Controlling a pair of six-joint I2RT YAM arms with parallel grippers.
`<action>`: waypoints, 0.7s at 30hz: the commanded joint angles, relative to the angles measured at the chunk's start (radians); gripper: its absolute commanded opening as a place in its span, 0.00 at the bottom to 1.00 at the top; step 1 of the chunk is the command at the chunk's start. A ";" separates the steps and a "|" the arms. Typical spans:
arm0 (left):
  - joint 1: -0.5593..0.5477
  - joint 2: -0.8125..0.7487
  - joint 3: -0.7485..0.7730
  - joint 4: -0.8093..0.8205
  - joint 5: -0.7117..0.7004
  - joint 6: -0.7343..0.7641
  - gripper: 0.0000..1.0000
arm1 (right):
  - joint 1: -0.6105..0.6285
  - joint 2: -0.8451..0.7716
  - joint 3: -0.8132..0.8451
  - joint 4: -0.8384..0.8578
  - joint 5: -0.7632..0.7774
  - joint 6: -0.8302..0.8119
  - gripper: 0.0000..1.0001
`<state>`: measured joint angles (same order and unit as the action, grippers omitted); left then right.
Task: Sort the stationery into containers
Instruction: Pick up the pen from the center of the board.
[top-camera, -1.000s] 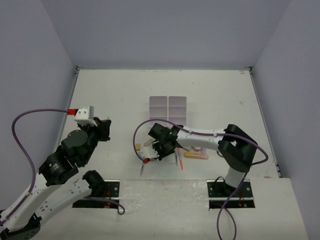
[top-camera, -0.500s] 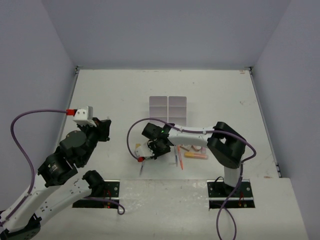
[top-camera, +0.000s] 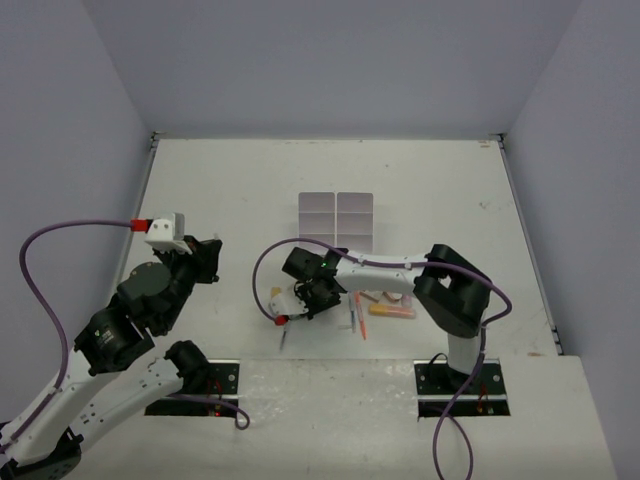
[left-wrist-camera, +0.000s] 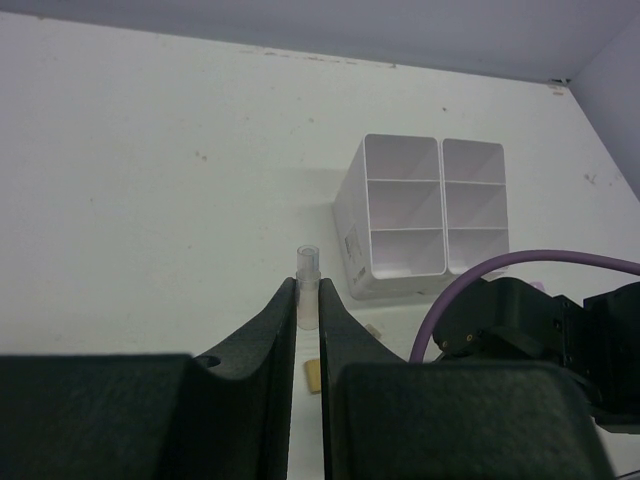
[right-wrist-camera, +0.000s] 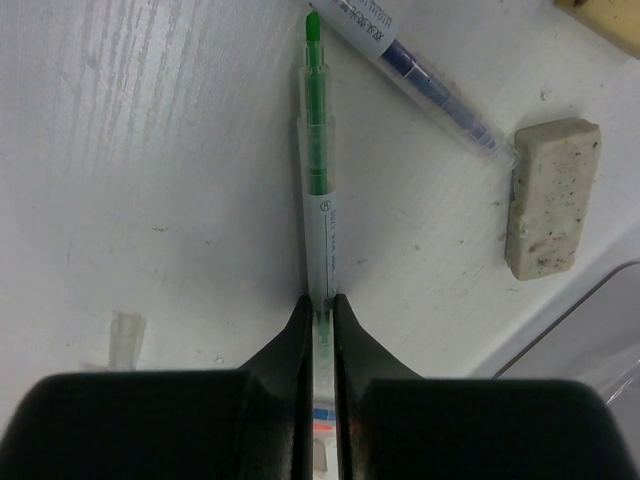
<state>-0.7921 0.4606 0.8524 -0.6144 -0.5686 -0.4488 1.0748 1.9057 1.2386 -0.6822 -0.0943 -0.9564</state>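
White organizer (top-camera: 337, 215) sat empty. On its near side the right gripper (right-wrist-camera: 320, 312) pinched a green pen (right-wrist-camera: 317, 190) by one end, so the pen might pivot or slip when lifted. Left of the organizer, the left gripper (left-wrist-camera: 307, 312) clamped a clear tube (left-wrist-camera: 307, 268).

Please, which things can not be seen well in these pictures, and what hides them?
- Right wrist view: the green pen, lower end hidden between the right jaws.
- Right wrist view: a tan item, cut off by the top corner.
- Left wrist view: the clear tube, lower part hidden by the left jaws; the tan eraser, half behind them.
- Top external view: the pens, too small to identify.
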 joint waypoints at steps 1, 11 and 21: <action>0.010 -0.005 -0.018 0.042 -0.002 0.021 0.00 | 0.010 0.108 -0.039 -0.008 -0.053 0.027 0.00; 0.010 0.003 -0.018 0.044 -0.005 0.015 0.00 | -0.012 -0.032 -0.004 -0.016 -0.018 0.061 0.00; 0.009 0.010 -0.016 0.051 -0.008 0.002 0.00 | -0.033 -0.231 -0.021 -0.026 -0.061 0.058 0.00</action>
<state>-0.7921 0.4633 0.8524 -0.6130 -0.5690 -0.4501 1.0412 1.8078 1.2237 -0.6968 -0.1112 -0.9137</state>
